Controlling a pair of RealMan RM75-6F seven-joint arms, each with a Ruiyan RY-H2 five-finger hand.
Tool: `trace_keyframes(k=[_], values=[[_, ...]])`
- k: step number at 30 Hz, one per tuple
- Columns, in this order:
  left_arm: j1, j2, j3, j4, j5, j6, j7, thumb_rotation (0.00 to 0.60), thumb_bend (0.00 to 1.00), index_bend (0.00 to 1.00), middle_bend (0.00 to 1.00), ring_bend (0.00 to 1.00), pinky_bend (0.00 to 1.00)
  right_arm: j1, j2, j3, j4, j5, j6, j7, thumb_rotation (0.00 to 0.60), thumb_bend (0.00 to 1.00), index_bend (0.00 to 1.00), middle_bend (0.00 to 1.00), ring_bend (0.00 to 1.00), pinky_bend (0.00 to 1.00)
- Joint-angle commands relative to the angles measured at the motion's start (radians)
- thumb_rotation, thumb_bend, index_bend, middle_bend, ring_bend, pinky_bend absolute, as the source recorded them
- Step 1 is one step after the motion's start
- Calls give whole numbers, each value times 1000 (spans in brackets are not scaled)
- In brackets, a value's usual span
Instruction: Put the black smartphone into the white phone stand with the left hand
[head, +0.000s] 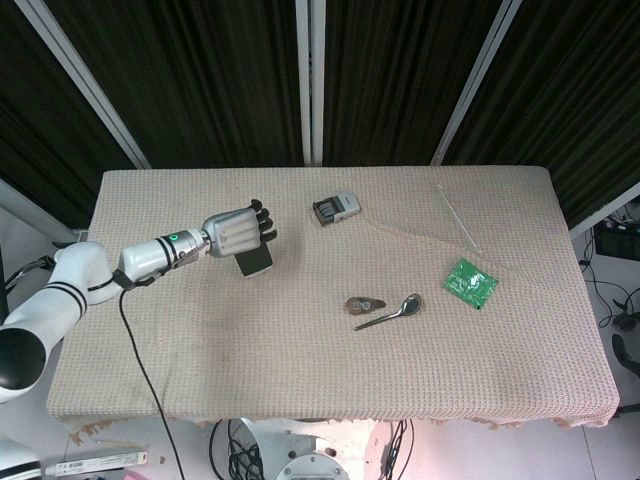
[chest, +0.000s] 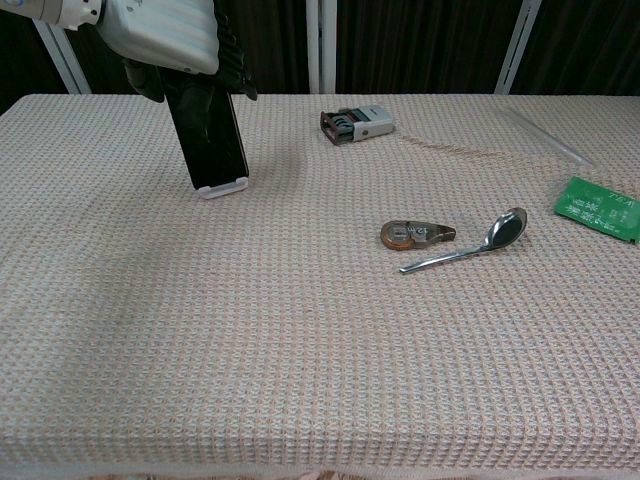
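The black smartphone stands nearly upright with its lower edge in the white phone stand on the left part of the table. In the head view the smartphone shows just below my left hand. My left hand hovers over the phone's top edge, which it hides. Its fingers are spread apart and lie on both sides of the phone's top; I cannot see a grip on it. My right hand's fingers just show at the right edge of the head view.
A small grey stamp-like device lies behind the middle of the table. A correction tape and a metal spoon lie near the centre. A green packet and a thin clear stick are at the right.
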Motion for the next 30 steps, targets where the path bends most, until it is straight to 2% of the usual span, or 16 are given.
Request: trace_keyframes(k=[1, 5, 8, 12, 17, 21, 22, 25, 30], values=[[1, 8, -5, -18, -12, -12, 6, 600, 180, 77, 133, 146, 268, 0, 0, 0, 0, 0, 0, 0, 600, 211, 0, 0, 0, 0], [5, 27, -13, -57, -29, -15, 3, 600, 160, 43, 44, 62, 219, -3, 3, 1, -4, 0, 5, 1, 600, 211, 0, 0, 0, 0], [14, 46, -31, -85, -48, -1, 19, 600, 146, 37, 9, 49, 210, -4, 6, 1, -8, -5, 11, 3, 600, 211, 0, 0, 0, 0], [43, 103, -69, -176, -96, 36, 41, 600, 137, 35, 6, 49, 209, -5, 10, -1, -12, -13, 14, 5, 600, 211, 0, 0, 0, 0], [132, 251, -119, -415, -212, 94, 94, 600, 94, 34, 6, 49, 209, -5, 19, 0, -12, -21, 18, 17, 600, 211, 0, 0, 0, 0], [290, 372, -157, -651, -385, 207, 202, 599, 4, 41, 23, 49, 209, -4, 23, -2, -1, -24, 14, 33, 600, 211, 0, 0, 0, 0], [349, 395, -162, -716, -441, 256, 230, 583, 0, 44, 29, 49, 209, -3, 23, -3, 3, -26, 11, 37, 600, 210, 0, 0, 0, 0], [500, 415, -155, -822, -526, 404, 259, 449, 0, 51, 50, 50, 209, 0, 21, -9, 11, -32, 1, 44, 600, 210, 0, 0, 0, 0], [727, 381, -121, -862, -567, 608, 147, 224, 0, 51, 62, 50, 207, 3, 16, -25, 14, -46, -12, 51, 600, 210, 0, 0, 0, 0]])
